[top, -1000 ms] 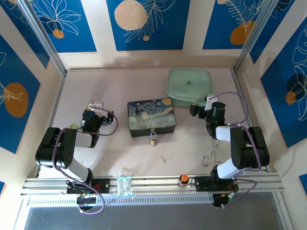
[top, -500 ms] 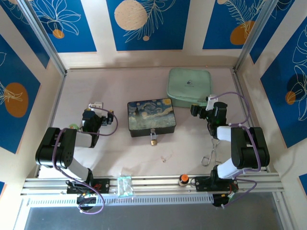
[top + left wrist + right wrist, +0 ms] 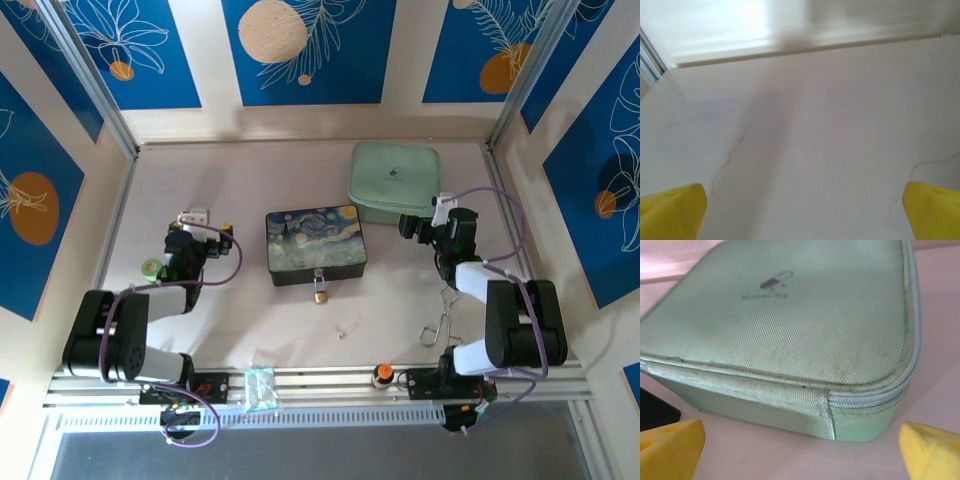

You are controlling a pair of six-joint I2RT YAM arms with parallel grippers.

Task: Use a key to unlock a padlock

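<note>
**Two wide pincers, both well apart from lock and key**

Both pincers are spread wide and hold nothing. The left pincer (image 3: 802, 210) shows its yellow fingertips (image 3: 670, 212) at opposite edges of its wrist view, with only bare table (image 3: 830, 125) ahead. The right pincer (image 3: 802, 450) faces the corner of a mint-green zip case (image 3: 790, 330) just in front of it.

From above, the padlock (image 3: 320, 292) hangs at the front of the starry-night box (image 3: 315, 243). It sits between the left pincer (image 3: 192, 225) and the right pincer (image 3: 430, 222), and nearer the arm bases than either. The key (image 3: 345, 329) lies flat on the table, nearer the bases again and apart from the padlock.

Likely risks:
- The key is tiny and thin, so fingertips coming down on it could skid it away rather than lift it.
- A silver wire clip (image 3: 437, 325) lies behind the right pincer, by that arm, and could be taken for the key.
- The padlock may swing, or the box may slide, if it is pushed without being braced.
- The right pincer could nudge the case when it turns.

The case carries a small logo above a line of print, which is too blurred to read.
</note>
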